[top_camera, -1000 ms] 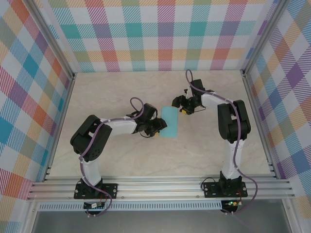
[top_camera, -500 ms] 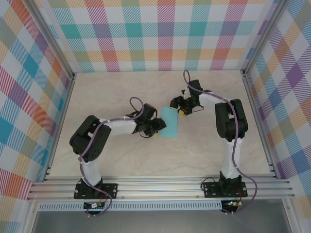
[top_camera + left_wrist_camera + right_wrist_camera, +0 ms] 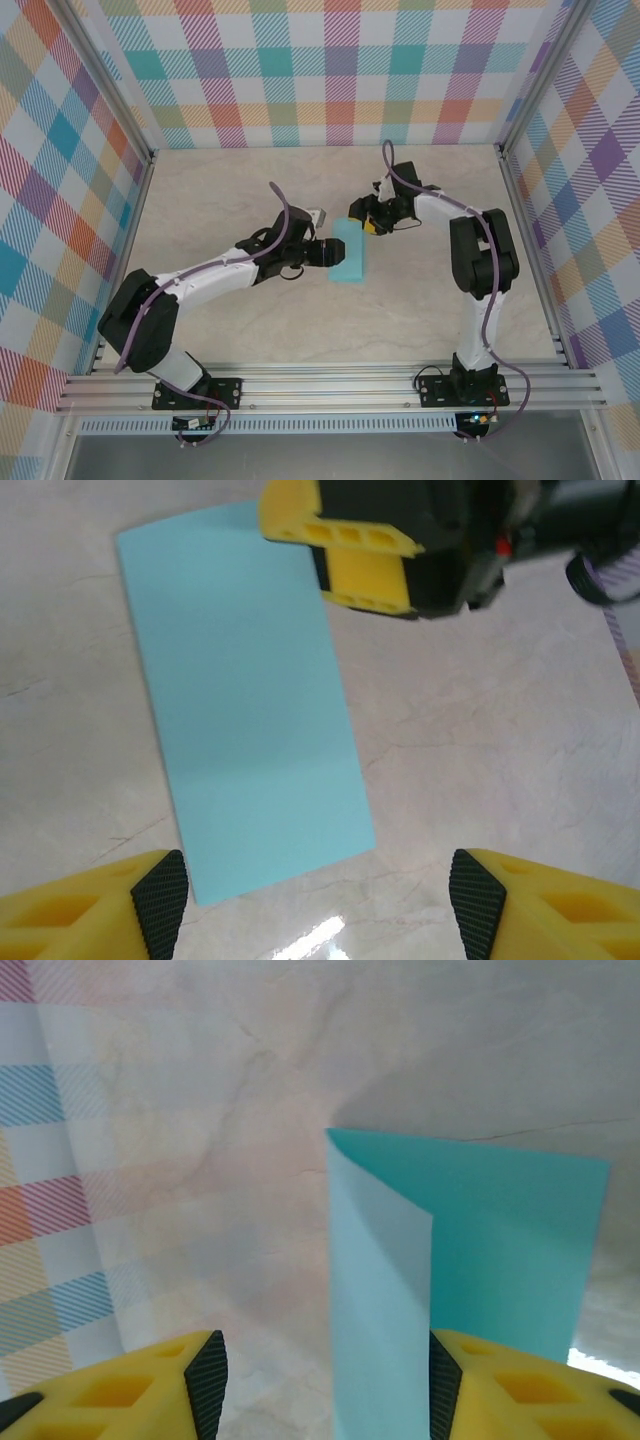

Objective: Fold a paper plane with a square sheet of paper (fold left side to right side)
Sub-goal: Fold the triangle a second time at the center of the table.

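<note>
Beige marble-patterned table (image 3: pixel 220 330) carries everything. The left arm's yellow two-finger gripper with black pads (image 3: pixel 318 895) hangs spread wide with nothing between its jaws, above the middle of the sheet's left long side. I judge it waits there to press or steady the fold.

Below it lies the square sheet of thin turquoise paper (image 3: pixel 250 700), about midway across the table. It is doubled over into a narrow rectangle, so the left-to-right fold looks made. The long sides run from the near edge towards the far one.

At the far short end, the right arm's matching yellow-and-black gripper (image 3: pixel 325 1380) hovers low, its jaws parted and straddling the paler upper layer. That layer does not cover the darker one beneath, and a strip is left bare on one side. Whether a pad touches the paper I cannot tell. Its place suggests it means to line up or flatten that end.

Behind, the pastel checked wall (image 3: pixel 330 70) closes the far edge. No brand, label or writing can be read anywhere, and the paper is blank.
</note>
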Robot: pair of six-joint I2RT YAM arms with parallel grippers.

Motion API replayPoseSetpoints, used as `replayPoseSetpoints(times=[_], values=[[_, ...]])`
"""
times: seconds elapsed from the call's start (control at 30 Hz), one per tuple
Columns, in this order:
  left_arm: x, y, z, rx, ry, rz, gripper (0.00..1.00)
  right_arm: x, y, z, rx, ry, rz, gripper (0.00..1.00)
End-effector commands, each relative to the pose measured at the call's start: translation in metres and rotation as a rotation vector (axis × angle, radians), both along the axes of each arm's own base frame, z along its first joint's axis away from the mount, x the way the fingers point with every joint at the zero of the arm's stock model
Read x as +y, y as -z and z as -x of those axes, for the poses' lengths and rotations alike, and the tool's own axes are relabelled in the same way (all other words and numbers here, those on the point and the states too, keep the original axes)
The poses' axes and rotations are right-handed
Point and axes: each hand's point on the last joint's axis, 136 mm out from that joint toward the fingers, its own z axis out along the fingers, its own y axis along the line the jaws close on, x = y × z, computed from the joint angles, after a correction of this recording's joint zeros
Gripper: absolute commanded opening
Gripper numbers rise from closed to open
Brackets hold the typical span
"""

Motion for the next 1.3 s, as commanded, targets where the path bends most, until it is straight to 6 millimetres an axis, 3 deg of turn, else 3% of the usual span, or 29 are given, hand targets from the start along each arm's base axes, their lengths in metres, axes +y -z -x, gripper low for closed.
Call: replayPoseSetpoints(times=[0.0, 0.3, 0.63, 0.9, 1.03, 1.27], values=[[-0.003, 0.017, 0.018, -0.094, 0.149, -0.165, 0.74, 0.010, -0.024, 0.013, 0.015, -0.024, -0.079, 0.54], [-0.039, 0.033, 0.030, -0.171, 0.246, -0.348, 0.81, 0.016, -0.020, 0.023, 0.046, -0.038, -0.071, 0.54], [-0.056, 0.055, 0.018, -0.237, 0.199, -0.549, 0.84, 0.019, -0.018, 0.025, 0.056, -0.036, -0.067, 0.55], [-0.054, 0.076, 0.010, -0.258, 0.182, -0.730, 0.85, 0.019, -0.014, 0.026, 0.068, -0.030, -0.060, 0.55], [-0.053, 0.074, 0.010, -0.261, 0.177, -0.739, 0.78, 0.019, -0.011, 0.026, 0.073, -0.029, -0.053, 0.55], [-0.052, 0.068, 0.014, -0.265, 0.184, -0.709, 0.54, 0.015, -0.008, 0.026, 0.071, -0.029, -0.026, 0.55]])
